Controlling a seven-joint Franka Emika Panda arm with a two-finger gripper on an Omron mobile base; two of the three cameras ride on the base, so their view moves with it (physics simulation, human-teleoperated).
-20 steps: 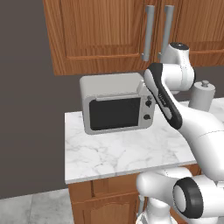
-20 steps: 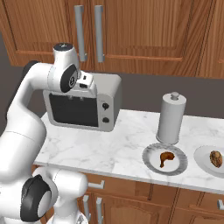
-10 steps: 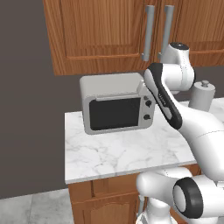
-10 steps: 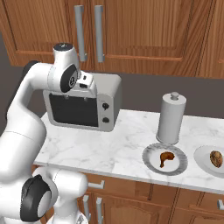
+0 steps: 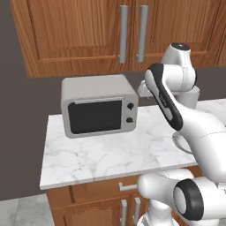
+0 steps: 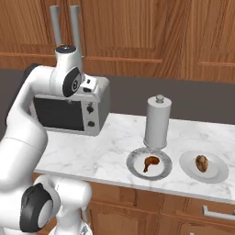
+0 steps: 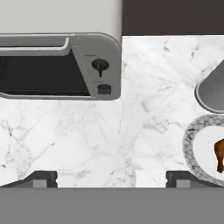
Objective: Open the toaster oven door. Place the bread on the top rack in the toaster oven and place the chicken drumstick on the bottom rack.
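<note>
- We see the toaster oven (image 5: pixel 99 106) with its door closed.
- Our gripper (image 7: pixel 111 177) hangs wide and empty to the oven's right.
- The chicken drumstick (image 6: pixel 150 162) and bread (image 6: pixel 201 162) sit on plates right of the oven.

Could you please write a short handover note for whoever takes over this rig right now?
Gripper: open and holding nothing, raised above the counter beside the toaster oven, looking down on its front right corner.
Toaster oven: on the counter at the left, door closed.
Chicken drumstick: on the patterned plate in front of the tall canister.
Bread: on the plain plate, to the right of the drumstick plate.
Done: nothing yet.
Left: open the door, put the bread on the top rack, then the drumstick on the bottom rack.
</note>
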